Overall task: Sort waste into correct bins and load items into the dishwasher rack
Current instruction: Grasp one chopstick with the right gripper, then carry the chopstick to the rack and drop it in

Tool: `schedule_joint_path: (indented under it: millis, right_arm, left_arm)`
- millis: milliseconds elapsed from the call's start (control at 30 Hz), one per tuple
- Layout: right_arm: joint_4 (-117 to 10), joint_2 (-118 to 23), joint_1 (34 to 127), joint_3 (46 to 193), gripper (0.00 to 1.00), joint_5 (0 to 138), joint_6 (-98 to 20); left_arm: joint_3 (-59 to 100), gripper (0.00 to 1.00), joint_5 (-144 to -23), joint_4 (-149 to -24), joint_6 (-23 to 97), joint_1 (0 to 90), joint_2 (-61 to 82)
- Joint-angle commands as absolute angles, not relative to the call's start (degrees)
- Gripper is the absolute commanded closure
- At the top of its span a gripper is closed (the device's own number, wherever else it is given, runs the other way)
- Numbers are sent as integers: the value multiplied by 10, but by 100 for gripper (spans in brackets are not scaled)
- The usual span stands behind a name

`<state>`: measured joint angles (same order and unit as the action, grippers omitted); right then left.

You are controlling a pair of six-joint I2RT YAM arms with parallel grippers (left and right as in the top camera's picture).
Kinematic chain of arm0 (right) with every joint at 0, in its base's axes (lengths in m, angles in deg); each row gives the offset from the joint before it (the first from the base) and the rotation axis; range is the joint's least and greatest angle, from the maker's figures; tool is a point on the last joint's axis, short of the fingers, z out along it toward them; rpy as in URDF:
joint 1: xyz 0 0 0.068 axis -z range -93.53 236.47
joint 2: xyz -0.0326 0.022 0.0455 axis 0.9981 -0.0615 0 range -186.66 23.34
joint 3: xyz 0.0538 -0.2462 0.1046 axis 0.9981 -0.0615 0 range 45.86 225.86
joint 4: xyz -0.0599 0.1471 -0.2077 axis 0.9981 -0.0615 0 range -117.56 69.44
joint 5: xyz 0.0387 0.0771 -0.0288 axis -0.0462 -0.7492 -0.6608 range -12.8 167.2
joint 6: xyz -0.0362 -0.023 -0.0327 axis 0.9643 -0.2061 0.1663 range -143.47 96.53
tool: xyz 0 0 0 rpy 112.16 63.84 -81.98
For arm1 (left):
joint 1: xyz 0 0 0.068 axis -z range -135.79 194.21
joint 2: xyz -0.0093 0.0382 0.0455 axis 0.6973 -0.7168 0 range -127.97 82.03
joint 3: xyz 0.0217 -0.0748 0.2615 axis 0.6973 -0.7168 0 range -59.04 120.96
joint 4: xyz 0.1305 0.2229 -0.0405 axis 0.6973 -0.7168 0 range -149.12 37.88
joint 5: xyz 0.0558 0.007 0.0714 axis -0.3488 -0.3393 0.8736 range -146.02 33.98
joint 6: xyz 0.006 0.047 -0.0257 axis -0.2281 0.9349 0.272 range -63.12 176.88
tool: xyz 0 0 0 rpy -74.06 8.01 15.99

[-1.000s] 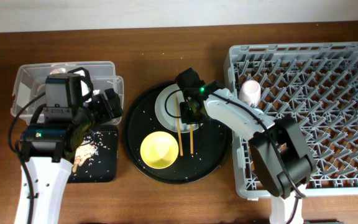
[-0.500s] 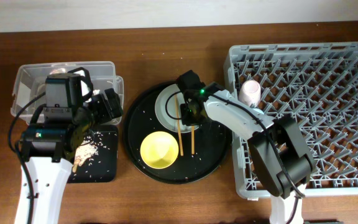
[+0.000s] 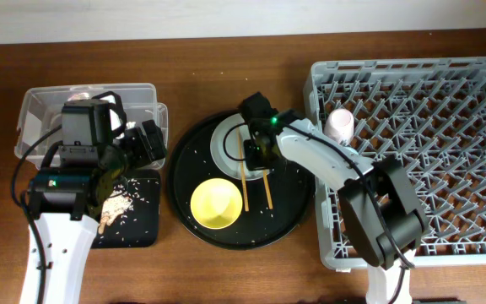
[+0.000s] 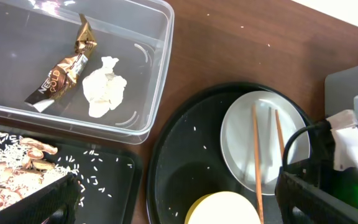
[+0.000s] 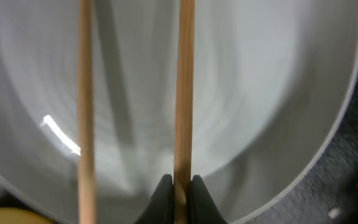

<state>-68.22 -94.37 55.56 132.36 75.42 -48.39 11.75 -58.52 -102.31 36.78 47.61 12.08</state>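
My right gripper [image 3: 256, 150] is shut on one wooden chopstick [image 5: 185, 93] over the pale grey plate [image 3: 224, 139]. The other chopstick [image 3: 243, 177] lies beside it across the plate [image 5: 272, 81]. The yellow bowl [image 3: 216, 203] sits in front of the plate. The pink cup [image 3: 340, 125] stands in the grey dishwasher rack [image 3: 429, 152]. My left gripper [image 4: 182, 202] is open and empty, near the bins. The clear box [image 4: 160, 74] holds the gold wrapper [image 4: 64, 67] and paper ball [image 4: 104, 93]. Food scraps [image 4: 11, 177] lie in the shallow black tray [image 4: 114, 180]. The light-blue cup is out of view.
The plate, bowl and chopsticks rest on a large round black tray [image 3: 184, 169] strewn with rice grains, between the bins and the rack. The left arm [image 3: 83, 160] covers much of both bins in the overhead view. Bare brown table lies along the front.
The right-hand chopstick's near end has swung slightly to the right while held by my right gripper. The left arm has not moved.
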Motion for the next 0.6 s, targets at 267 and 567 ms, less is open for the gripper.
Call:
schedule_joint_path:
  millis: [267, 567]
  right_arm:
    - [-909, -839, 672, 1493, 96, 749, -317]
    - [-972, -820, 826, 1479, 96, 769, -207]
  left_arm:
    - [119, 1, -577, -1024, 375, 474, 126]
    - [119, 1, -577, -1024, 374, 474, 126]
